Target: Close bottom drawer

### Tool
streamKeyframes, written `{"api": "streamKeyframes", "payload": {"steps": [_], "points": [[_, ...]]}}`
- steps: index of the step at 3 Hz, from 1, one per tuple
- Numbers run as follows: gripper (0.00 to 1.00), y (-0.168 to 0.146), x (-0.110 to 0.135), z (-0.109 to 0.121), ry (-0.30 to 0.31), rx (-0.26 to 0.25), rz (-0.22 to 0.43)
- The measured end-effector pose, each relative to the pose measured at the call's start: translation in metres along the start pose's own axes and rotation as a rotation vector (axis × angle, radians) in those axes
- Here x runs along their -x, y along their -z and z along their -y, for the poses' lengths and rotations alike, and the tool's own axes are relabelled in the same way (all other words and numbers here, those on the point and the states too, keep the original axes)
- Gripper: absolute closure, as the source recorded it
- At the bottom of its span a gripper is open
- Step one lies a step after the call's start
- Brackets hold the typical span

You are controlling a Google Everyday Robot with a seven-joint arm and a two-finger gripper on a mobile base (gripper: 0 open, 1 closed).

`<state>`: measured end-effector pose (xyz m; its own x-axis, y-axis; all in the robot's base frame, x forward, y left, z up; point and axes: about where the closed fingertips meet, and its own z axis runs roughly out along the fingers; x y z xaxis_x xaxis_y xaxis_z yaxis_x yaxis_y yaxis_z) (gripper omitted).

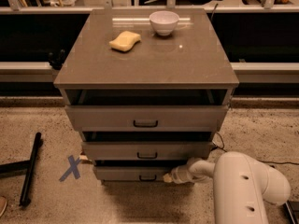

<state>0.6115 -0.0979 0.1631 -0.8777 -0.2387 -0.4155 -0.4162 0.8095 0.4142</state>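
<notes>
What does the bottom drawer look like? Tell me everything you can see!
The bottom drawer is the lowest of three in the grey-brown cabinet. Its flat, plain front has a small dark handle in the middle. A dark gap shows above it, so it looks pulled out a little. It sits just above the speckled floor. The robot's claw is low at the right part of its front and seems to touch it.
</notes>
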Motion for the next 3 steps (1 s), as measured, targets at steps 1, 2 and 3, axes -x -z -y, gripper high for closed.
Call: {"api": "streamKeyframes", "payload": {"steps": [1, 2, 3], "points": [[1.00, 0.005, -0.013, 0.007, -0.017, 0.016, 0.014], [1.00, 0.020, -0.034, 0.012, -0.022, 0.034, 0.019], [1.00, 0.045, -0.056, 0.017, -0.003, 0.080, 0.006]]}}
